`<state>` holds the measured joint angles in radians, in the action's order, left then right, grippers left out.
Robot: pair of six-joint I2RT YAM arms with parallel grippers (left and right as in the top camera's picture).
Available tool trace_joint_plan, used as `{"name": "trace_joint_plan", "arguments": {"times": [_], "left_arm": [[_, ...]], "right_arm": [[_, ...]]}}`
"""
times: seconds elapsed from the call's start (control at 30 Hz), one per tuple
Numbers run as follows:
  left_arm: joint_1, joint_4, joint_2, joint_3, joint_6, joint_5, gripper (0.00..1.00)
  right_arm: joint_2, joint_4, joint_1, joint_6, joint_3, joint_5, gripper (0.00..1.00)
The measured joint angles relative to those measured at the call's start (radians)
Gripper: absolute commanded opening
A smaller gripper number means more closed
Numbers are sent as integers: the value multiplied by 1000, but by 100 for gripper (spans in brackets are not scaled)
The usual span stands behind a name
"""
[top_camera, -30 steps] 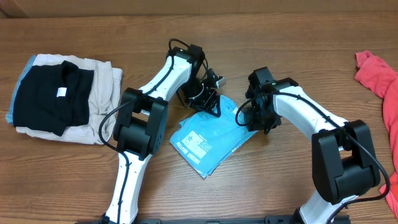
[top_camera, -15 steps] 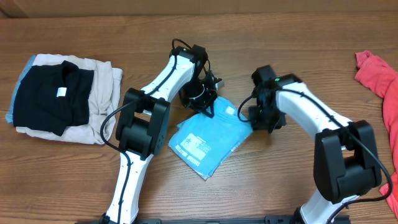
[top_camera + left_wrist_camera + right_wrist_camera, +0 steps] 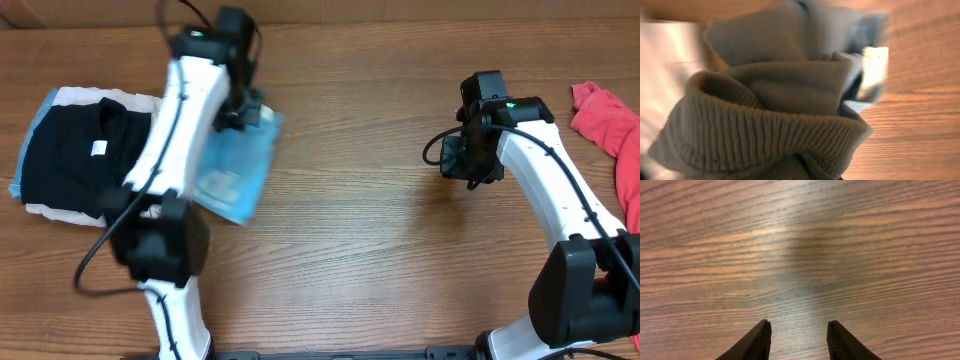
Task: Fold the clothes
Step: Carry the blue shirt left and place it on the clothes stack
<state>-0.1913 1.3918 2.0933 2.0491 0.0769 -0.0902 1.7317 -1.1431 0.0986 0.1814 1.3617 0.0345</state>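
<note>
Whereas a second ago both arms worked over the middle of the table [image 3: 360, 250], they have now parted towards opposite ends. The left arm [image 3: 175, 120] has swung far over to the table's left end, and the right arm [image 3: 540, 170] has pulled back towards the right end, leaving bare wood in the middle.

The stack at the left edge, a black garment [image 3: 70, 160] lying on a beige garment [image 3: 60, 97], has not moved. The sky-blue T-shirt [image 3: 235, 170], which lay folded at mid-table half a second ago, is now lifted, blurred with motion, and hangs just beside the stack's right side, overlapping its edge in the overhead view. The coral-red garment [image 3: 610, 120] lies untouched at the right edge.

The left gripper [image 3: 245, 105] is clamped on the shirt. Its wrist view is filled with bunched cloth and a ribbed neckband [image 3: 765, 135], and the fingers themselves are hidden. The right gripper [image 3: 798, 325] stands with its jaws apart over bare wood, holding nothing.

My judgement is that the folding of this shirt is finished and it is being carried to the stack; what remains is to lay it down squarely without the fold slipping open.
</note>
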Motion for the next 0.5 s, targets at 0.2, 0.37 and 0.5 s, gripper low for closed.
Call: {"name": "trace_joint_plan", "arguments": {"times": [0.2,0.37,0.5], "left_arm": [[76,1,-171,2,-5,-65,4],[142,5,-256,2,-8,-109,4],[202,8,-284,2,-8,-130,4]], "right_arm": [[0,-1,0,-3,0,0,40],[0,0,0,-5,0,0,40],[0,0,0,-6,0,0,40]]}}
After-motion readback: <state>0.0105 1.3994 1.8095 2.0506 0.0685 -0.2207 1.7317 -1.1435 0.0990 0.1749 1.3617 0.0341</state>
